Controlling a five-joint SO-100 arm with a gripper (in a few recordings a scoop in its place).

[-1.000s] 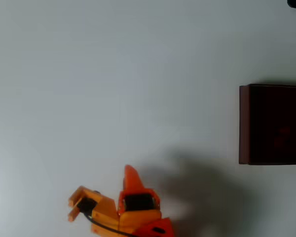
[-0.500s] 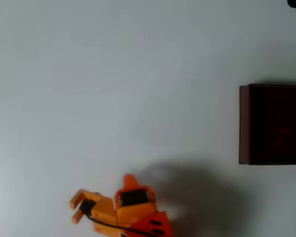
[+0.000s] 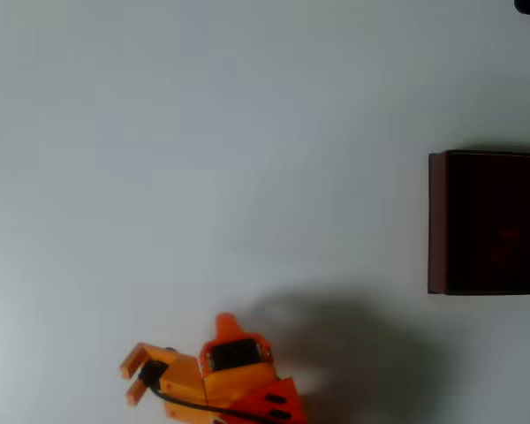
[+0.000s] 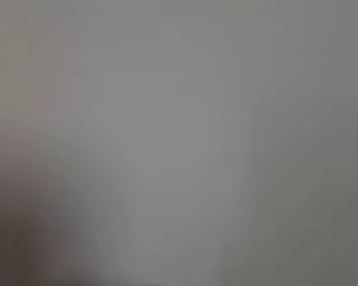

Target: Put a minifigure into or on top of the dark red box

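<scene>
Looking down in the overhead view, the orange arm (image 3: 221,380) is seen at the lower left of centre, against the bottom edge of the frame, over a pale grey-white table (image 3: 203,159). The gripper (image 3: 224,325) is found at the arm's upper end, where a single rounded orange tip points toward the top of the frame above a black motor block. Whether the fingers are apart or together cannot be told, since only that one tip is shown and no gap can be made out. A forked orange part (image 3: 137,374) is seen jutting to the left of the arm body, and a black cable is run along the arm's lower edge. A broad soft shadow is cast on the table to the right of the arm, reaching toward the lower middle of the frame.

The dark red box (image 3: 437,221) is placed at the right edge, about mid-height, cut off by the frame on its right side. Its left wall is shown in maroon and its interior is nearly black. Inside, a faint reddish smudge (image 3: 509,237) is visible against the dark floor; it may be the minifigure, but it is too dim and blurred to be told for certain. The box and the arm are kept well apart, with bare table between them. A small dark object is cut by the upper right corner.

In the wrist view, a blurred grey surface is shown, darker toward the lower left.
</scene>
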